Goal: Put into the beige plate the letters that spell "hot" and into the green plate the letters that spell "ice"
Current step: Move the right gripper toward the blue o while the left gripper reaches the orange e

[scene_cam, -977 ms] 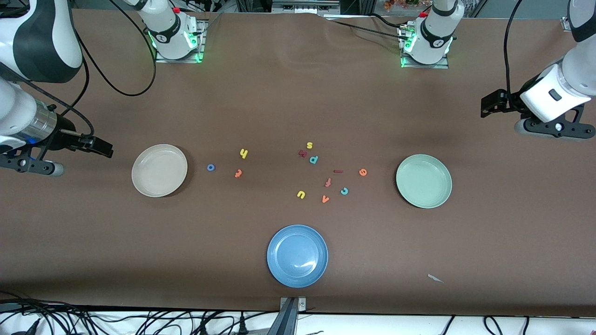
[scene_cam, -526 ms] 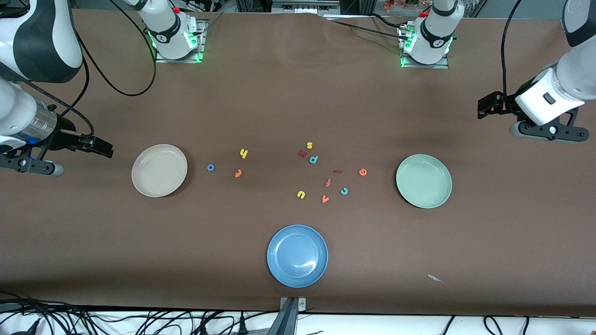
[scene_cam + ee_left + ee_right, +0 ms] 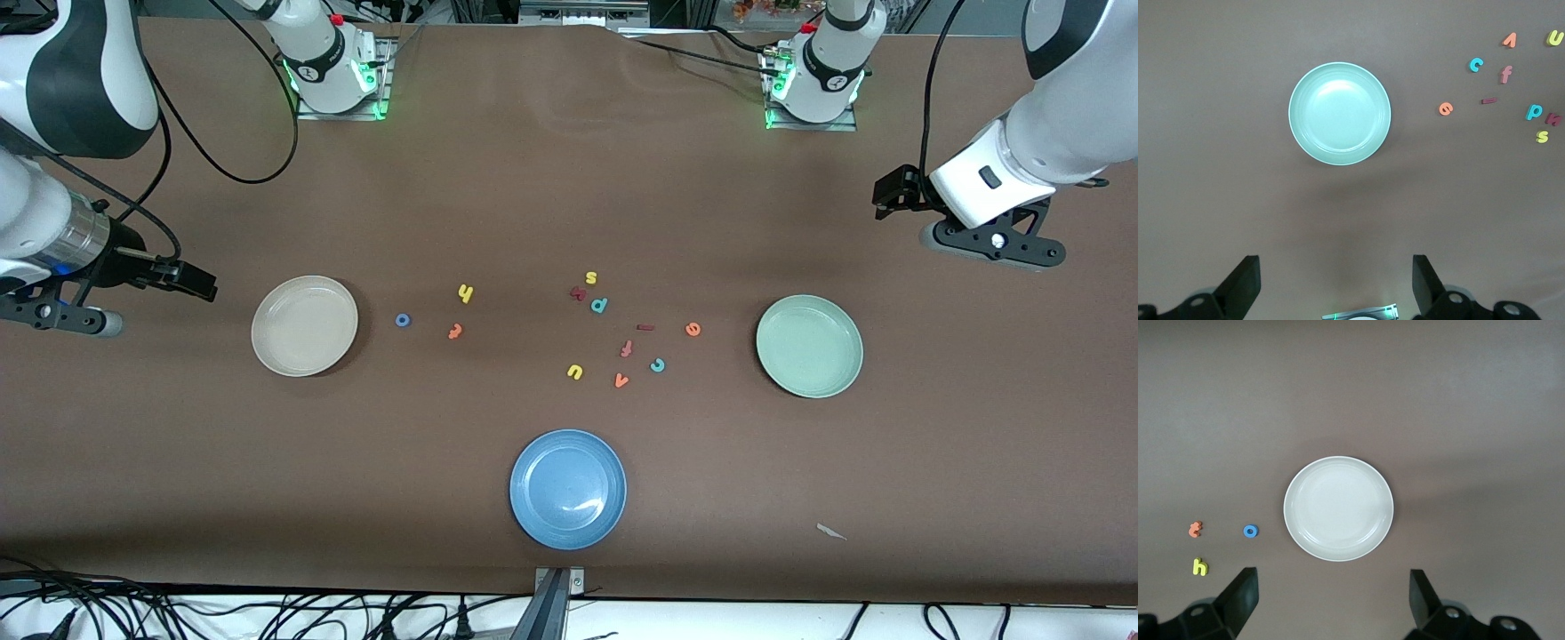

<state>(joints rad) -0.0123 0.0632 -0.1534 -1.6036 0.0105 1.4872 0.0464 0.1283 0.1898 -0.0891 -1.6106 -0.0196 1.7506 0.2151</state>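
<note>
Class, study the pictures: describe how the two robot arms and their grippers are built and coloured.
Both arms have glossy white shells with dark grey joint bands, black cables looping alongside, and bases lit green. The right arm shows a silver metal wrist ring. The left gripper and right gripper are black, each with two flat fingers.

- Your left claw (image 3: 891,191) hangs in the air with its fingers (image 3: 1241,288) spread wide and nothing between them, its arm coming in from the left arm's end of the table.
- Your right claw (image 3: 197,283) hangs high at the right arm's end, fingers (image 3: 1239,599) equally wide, holding nothing.
</note>
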